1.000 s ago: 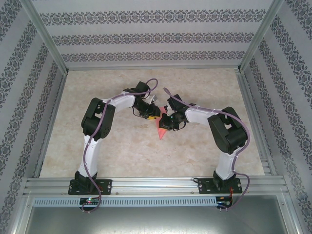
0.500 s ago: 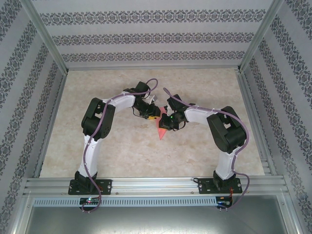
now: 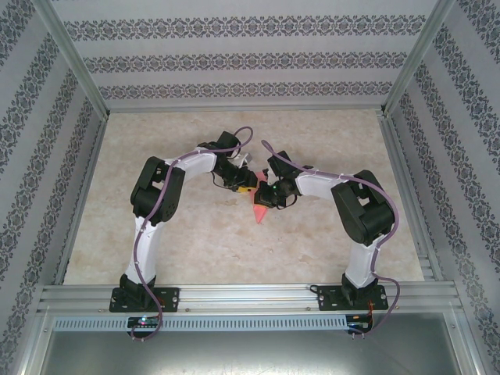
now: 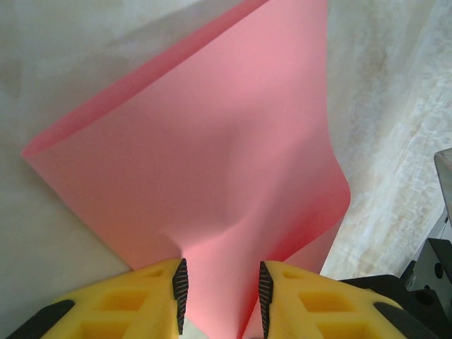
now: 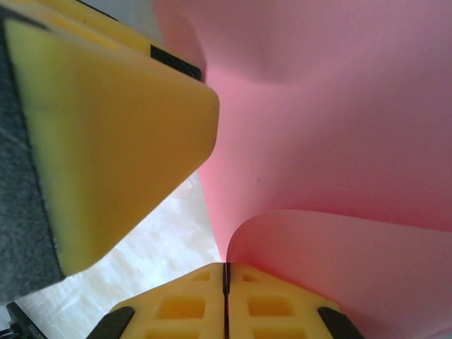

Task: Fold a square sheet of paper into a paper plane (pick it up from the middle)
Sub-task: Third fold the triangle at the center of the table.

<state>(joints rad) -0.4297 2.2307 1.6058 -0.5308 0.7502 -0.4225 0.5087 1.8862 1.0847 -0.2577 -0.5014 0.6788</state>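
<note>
So the square sheet of paper is up between the two claws over the middle of the table. It's nowhere near a plane yet, just a bowed pink sheet with one side curling over on itself and a small pucker where it enters the left gripper. From the top camera I can't tell if the lower corner is resting on the table or hanging just above it. The right gripper is pinched fully closed on an edge, and the paper rolls out of the seam in a soft loop. The left one has its pads apart with the sheet running through the gap, so it looks more like a loose guide than a real hold. One of its fingers sits right beside the right claw, nearly crowding it. My take on doing this step well: treat the right pinch as the anchor and don't yank sideways, because thin paper creases wherever it bunches and that pucker could easily turn into a stray fold. I'd get the two layers lined up edge to edge before the left closes, then bring it down flat on the table and press the crease there. The main risk I see is the claws bumping each other, or the fold setting in crooked.
</note>
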